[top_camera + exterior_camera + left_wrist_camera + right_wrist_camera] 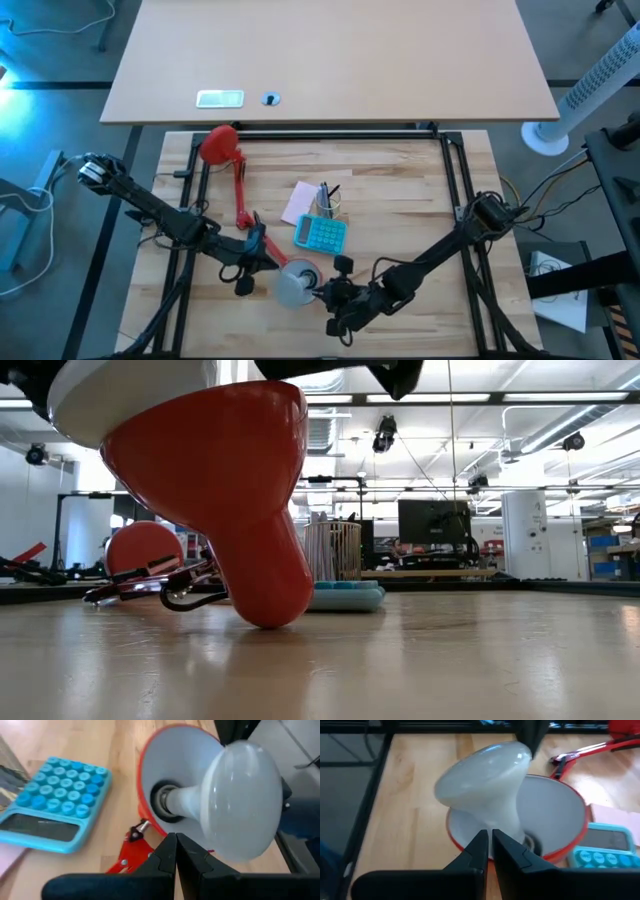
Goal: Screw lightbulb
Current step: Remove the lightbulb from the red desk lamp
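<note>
At six o'clock on my wooden table (420, 200), the white mushroom-shaped lightbulb (485, 775) sits in the red lamp shade (560, 815), both the left gripper (175, 851) and right gripper (489, 845) with jaws closed on nothing.

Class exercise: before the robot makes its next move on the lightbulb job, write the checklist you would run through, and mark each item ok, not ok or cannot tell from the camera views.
1. Lightbulb neck sits in the socket of the lamp shade: ok, the neck reaches into the dark socket.
2. Bulb fully screwed home: cannot tell; the thread is hidden.
3. Left gripper free of the bulb: ok, fingers shut together beside the shade, holding nothing.
4. Right gripper free of the bulb: ok, fingers shut, just short of the bulb.
5. Shade held steady: cannot tell; it rests tilted on the table.
6. Blue calculator clear of the shade: ok, beside it, apart.
</note>
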Motion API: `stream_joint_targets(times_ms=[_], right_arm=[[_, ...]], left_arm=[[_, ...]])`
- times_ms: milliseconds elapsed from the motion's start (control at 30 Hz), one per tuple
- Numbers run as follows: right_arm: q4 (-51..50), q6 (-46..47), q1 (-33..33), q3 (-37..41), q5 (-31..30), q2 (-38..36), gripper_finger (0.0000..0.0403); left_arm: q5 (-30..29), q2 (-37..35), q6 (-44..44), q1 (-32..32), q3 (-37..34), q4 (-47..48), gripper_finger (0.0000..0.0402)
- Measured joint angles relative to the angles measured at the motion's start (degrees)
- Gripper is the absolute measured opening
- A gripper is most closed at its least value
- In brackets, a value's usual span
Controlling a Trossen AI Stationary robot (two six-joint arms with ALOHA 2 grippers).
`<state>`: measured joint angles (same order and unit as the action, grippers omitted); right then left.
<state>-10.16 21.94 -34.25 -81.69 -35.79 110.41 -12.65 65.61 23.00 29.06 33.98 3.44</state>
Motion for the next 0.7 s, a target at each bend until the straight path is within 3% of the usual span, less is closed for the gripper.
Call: stream_joint_targets(times_ms=[167, 367, 467, 700], right_arm=[[-4.19, -3.42, 1.40, -3.32, 3.54, 0.07, 0.0047], [-9.06, -6.85, 3.09, -6.07, 5.96, 0.07, 0.0129], [-10.90, -7.49, 4.45, -6.25, 7.12, 0.09, 0.0174], [-10.56, -12.16, 7.11, -6.42, 16.37, 0.13, 0.0260]], left_arm=[[-0.34, -6.44, 2.56, 0.44, 0.00, 4.78, 0.0000], [1.19, -10.76, 12.22, 6.23, 0.02, 13.96, 0.0000], [1.25, -10.16, 17.45, 10.59, 0.02, 14.51, 0.0000], [-1.57, -2.63, 22.99, 16.56, 0.02, 8.07, 0.0000]])
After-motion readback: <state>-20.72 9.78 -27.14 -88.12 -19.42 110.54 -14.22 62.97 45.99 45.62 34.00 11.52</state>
